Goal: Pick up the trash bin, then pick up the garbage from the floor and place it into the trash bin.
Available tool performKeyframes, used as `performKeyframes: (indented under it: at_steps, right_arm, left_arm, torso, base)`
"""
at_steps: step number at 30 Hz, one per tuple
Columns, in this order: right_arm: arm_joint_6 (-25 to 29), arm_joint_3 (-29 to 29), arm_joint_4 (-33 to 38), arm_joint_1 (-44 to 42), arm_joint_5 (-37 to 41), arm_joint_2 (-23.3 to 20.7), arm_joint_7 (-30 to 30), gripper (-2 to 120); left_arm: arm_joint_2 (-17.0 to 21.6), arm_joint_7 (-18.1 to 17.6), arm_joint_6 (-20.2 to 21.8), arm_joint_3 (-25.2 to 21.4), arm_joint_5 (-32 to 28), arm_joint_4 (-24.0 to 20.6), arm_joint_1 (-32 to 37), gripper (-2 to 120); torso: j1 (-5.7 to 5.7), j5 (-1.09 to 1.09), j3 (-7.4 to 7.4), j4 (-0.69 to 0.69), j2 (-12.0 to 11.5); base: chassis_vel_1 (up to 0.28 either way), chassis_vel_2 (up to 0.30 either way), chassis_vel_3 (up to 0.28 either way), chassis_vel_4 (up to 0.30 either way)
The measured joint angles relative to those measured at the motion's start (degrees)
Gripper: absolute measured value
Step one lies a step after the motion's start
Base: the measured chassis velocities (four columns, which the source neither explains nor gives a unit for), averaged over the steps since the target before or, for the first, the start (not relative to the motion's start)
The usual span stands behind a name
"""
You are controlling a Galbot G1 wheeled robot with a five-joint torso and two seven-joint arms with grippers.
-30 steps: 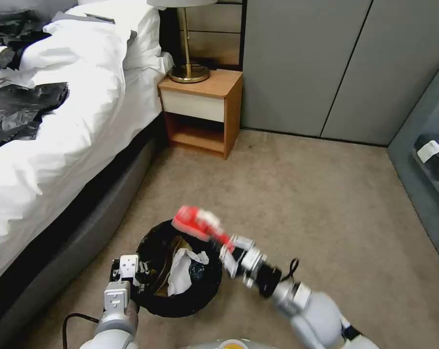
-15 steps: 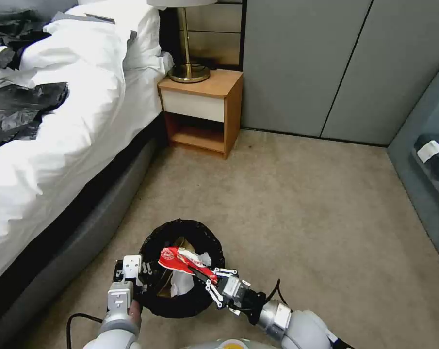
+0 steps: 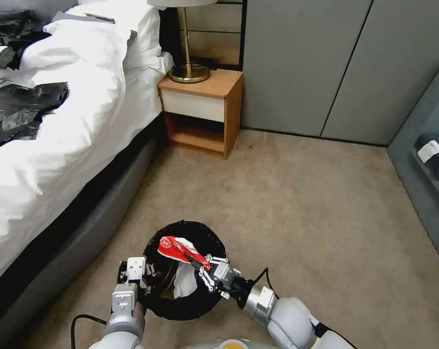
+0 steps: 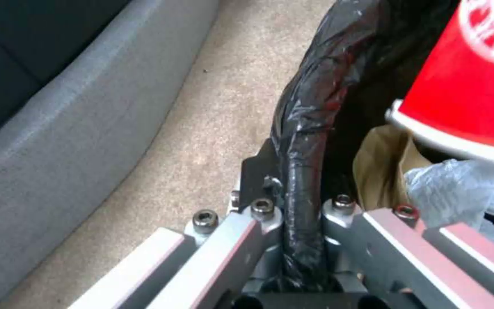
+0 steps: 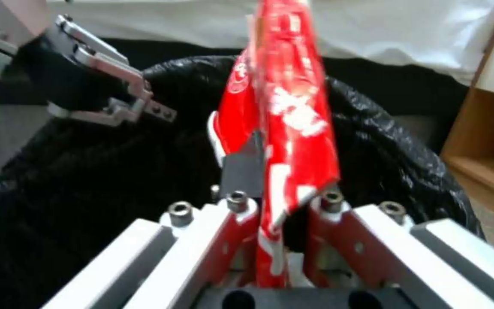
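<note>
Right end effector (image 3: 200, 269) is clamped on one end of the red-and-white packet (image 3: 178, 248), which juts out toward 10 o'clock over the trash bin (image 3: 214, 298). Thin, crinkly and nearly weightless, the packet looks best pinched by an edge, as here. Left end effector (image 4: 301, 240) pinches the bin's liner-wrapped rim at 9 o'clock; tissue (image 3: 184, 282) and brown paper bag (image 4: 381, 165) lie inside.

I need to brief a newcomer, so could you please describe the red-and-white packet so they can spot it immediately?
Beside the bed, find the trash bin. The red-and-white packet hangs over its opening, pinched by the right tool. It is the only bright red item, unlike the white tissue inside.
</note>
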Motion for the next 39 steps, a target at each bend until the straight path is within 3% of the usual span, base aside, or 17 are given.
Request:
performKeyframes:
  at_steps: [3,4,7,10,17,24,39]
  right_arm:
    - [-0.14,-0.03,0.00,0.01,0.00,-0.09,0.22,13]
    - [-0.24,-0.01,0.08,-0.09,0.00,-0.28,0.41,22]
    - [-0.26,0.08,0.28,-0.33,0.00,-0.48,0.51,29]
    - [-0.24,0.49,0.84,-1.15,0.00,-1.19,0.66,46]
    - [-0.09,0.94,1.61,-1.71,0.02,-2.04,0.69,66]
    - [-0.01,1.23,2.81,-1.89,0.30,-3.50,0.83,96]
    - [-0.06,1.78,6.00,2.42,1.18,-1.70,3.25,100]
  left_arm:
    - [0.02,0.01,-0.02,-0.04,-0.01,-0.02,0.00,0]
    - [0.06,0.01,-0.02,-0.13,-0.04,-0.04,-0.02,0]
    - [0.11,0.02,-0.02,-0.17,-0.08,-0.09,-0.07,0]
    - [0.26,0.04,0.03,-0.28,-0.24,-0.38,-0.24,0]
    - [0.46,0.06,0.16,-0.45,-0.36,-0.54,-0.24,0]
    - [0.58,0.06,0.43,-0.43,-0.37,-0.71,-0.35,0]
    - [0.58,0.06,0.49,0.00,-0.18,-0.49,-0.23,0]
  torso:
    - [0.00,0.00,0.00,0.00,0.00]
    - [0.00,0.00,0.00,0.00,0.00]
    - [0.00,0.00,0.00,0.00,0.00]
    - [0.00,0.00,0.00,0.00,0.00]
    - [0.00,0.00,0.00,0.00,0.00]
    - [0.00,0.00,0.00,0.00,0.00]
    - [0.00,0.00,0.00,0.01,0.00]
  base:
    - [0.000,0.000,0.000,0.000]
    - [0.000,0.000,0.000,0.000]
    - [0.000,0.000,0.000,0.000]
    - [0.000,0.000,0.000,0.000]
    - [0.000,0.000,0.000,0.000]
    - [0.000,0.000,0.000,0.000]
    - [0.000,0.000,0.000,0.000]
